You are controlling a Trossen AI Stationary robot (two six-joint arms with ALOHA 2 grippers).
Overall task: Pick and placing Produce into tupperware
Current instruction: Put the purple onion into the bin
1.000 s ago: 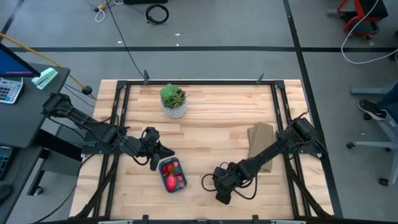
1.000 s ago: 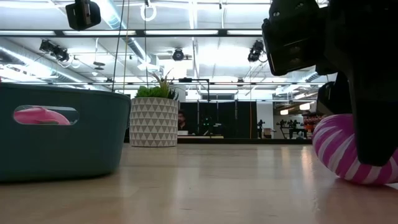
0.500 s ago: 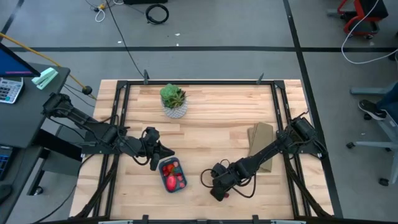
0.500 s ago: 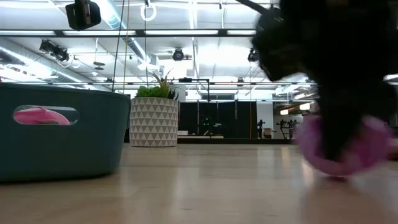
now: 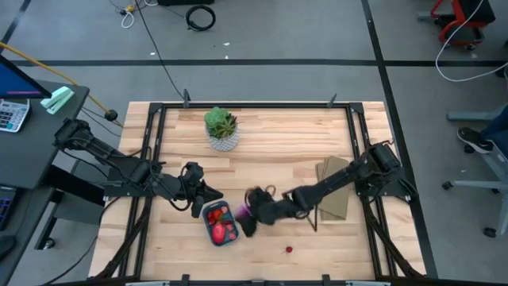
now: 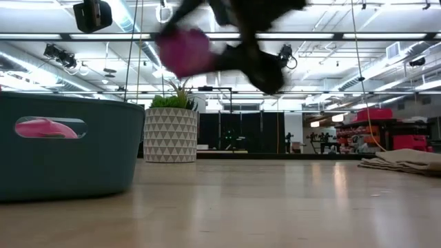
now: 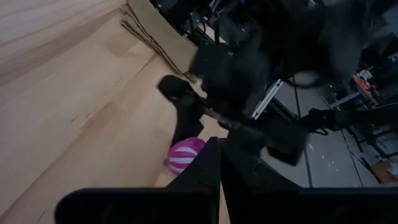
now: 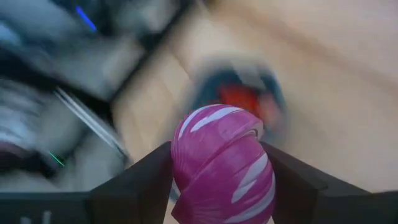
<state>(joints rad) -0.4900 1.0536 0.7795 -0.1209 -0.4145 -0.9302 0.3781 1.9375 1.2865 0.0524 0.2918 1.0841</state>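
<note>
The purple ribbed ball point(image 8: 221, 165) of the produce hangs in the air with my right gripper point(image 5: 244, 218) shut on it, just right of the blue-teal tupperware point(image 5: 211, 236). In the low view the ball point(image 6: 182, 52) is well above the table. In the tupperware lie red pieces point(image 5: 219, 214) and an oval red-pink piece point(image 6: 45, 128). One tiny red piece point(image 5: 288, 249) lies on the table near the front edge. My left gripper point(image 5: 206, 199) is shut at the tupperware's far left corner. My right gripper pinches the purple ball by two opposite sides point(image 8: 180, 168) between its two fingers point(image 8: 146, 177). It comes slanting down from the table's right. The ball is lifted clear of the table. My left gripper: whether it touches the tupperware's rim I cannot tell.
A green plant in a white patterned pot point(image 5: 221, 131) stands at the far middle. A tan folded piece point(image 5: 333, 187) lies at the right under my right arm. Bare wood lies between the pot and the tupperware.
My right gripper has closed somewhat around the purple ball, lifted it off the table near the front edge, and carried it up and toward the table's left, to beside the tupperware. It has tipped from pointing steeply down to a flatter slant. A tiny red piece now shows where it was.
</note>
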